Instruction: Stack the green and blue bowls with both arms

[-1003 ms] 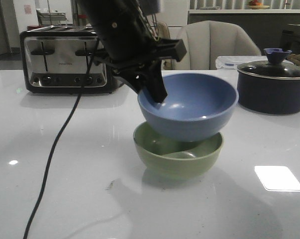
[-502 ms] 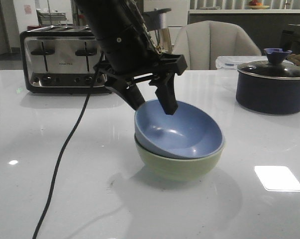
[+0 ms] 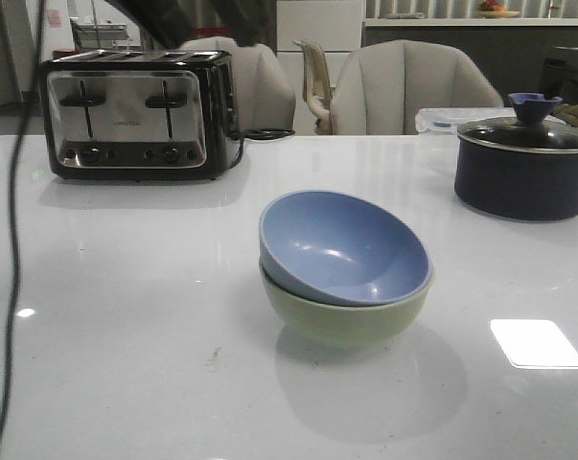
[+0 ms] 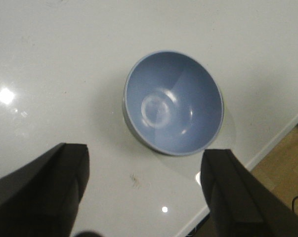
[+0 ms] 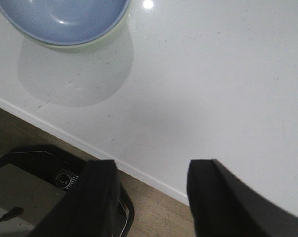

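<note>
The blue bowl (image 3: 344,247) sits nested in the green bowl (image 3: 346,317) on the white table, tilted a little toward the right. In the left wrist view the blue bowl (image 4: 174,102) lies below the camera, the green one showing only as a thin rim. My left gripper (image 4: 145,192) is open and empty, high above the table and short of the bowls. My right gripper (image 5: 151,197) is open and empty over the table's near edge, off to the side of the blue bowl (image 5: 60,19). Only my left gripper shows in the front view.
A black-and-steel toaster (image 3: 135,115) stands at the back left. A dark navy lidded pot (image 3: 523,163) stands at the back right. A black cable (image 3: 11,240) hangs down the left side. Chairs stand behind the table. The table edge (image 5: 89,145) and floor show in the right wrist view.
The left arm let go of the blue bowl, which settled into the green bowl, then rose up to the top edge of the front view. The cable swung to the left.
</note>
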Controlling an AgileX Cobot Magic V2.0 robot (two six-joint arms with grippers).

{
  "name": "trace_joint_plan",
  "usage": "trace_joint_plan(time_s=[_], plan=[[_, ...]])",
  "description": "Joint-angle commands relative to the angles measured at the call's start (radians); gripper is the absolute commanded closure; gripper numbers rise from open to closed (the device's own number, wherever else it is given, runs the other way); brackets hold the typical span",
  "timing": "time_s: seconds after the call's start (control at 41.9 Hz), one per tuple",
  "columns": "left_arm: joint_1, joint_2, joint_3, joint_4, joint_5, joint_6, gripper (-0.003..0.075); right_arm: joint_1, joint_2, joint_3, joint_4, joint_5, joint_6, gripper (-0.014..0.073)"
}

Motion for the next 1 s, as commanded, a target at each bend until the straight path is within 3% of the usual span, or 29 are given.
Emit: trace_joint_plan(time_s=[0.0,0.382,0.717,0.836,0.979], plan=[[0.003,-0.163,0.066,0.022,-0.037,0.001,0.0190,0.000,-0.010,-0.026,-0.010,-0.040,-0.008,0.0153],[0.003,-0.666,0.438,0.089,-0.062,0.001,0.0190,0.000,-0.010,-0.026,-0.010,-0.042,-0.008,0.0153],[0.003,-0.872,0.604,0.091,-0.128,0.001,0.0194,0.000,-0.010,-0.026,-0.010,-0.059,-0.008,0.0155],[0.003,-0.873,0.613,0.091,-0.136,0.001,0.0280,0.000,-0.010,-0.026,-0.010,-0.059,-0.008,0.0263],[0.003,-0.873,0.619,0.091,-0.144,0.001,0.0460,0.000,-0.010,-0.026,-0.010,-0.059,-0.008,0.0460]])
